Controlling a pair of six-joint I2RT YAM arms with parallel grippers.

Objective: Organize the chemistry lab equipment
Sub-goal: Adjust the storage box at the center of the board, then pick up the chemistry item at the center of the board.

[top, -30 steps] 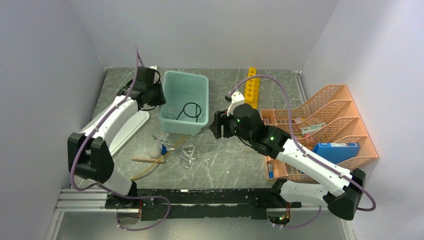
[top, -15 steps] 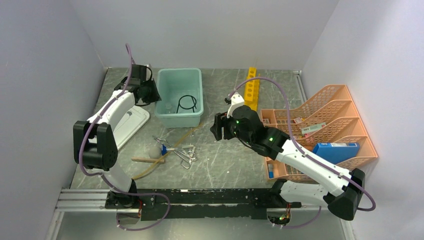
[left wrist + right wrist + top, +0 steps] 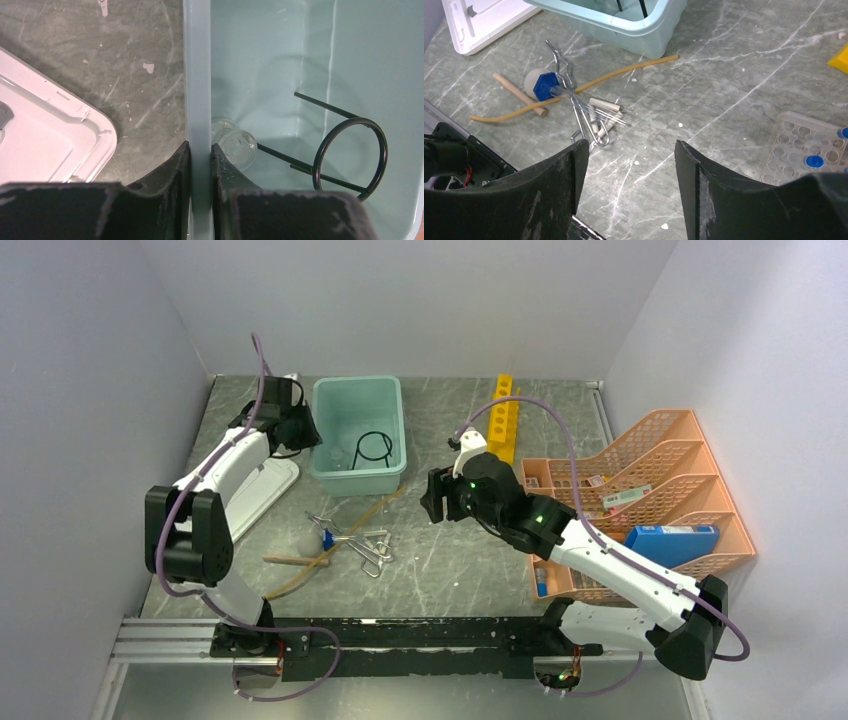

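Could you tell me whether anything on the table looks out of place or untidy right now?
Yes: in front of the teal tub, the wire triangles, tan hose, wooden stick and a blue-capped tube lie tangled in a loose heap on the table. The tub's lid lies off beside it.

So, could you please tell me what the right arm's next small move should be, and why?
Probably lower the right gripper toward the silver wire clips on the table. Its jaws stand open and empty near that loose pile, the left gripper pinches the wall of the teal tub, and the black ring stand already lies inside, so the clips seem next to go in.
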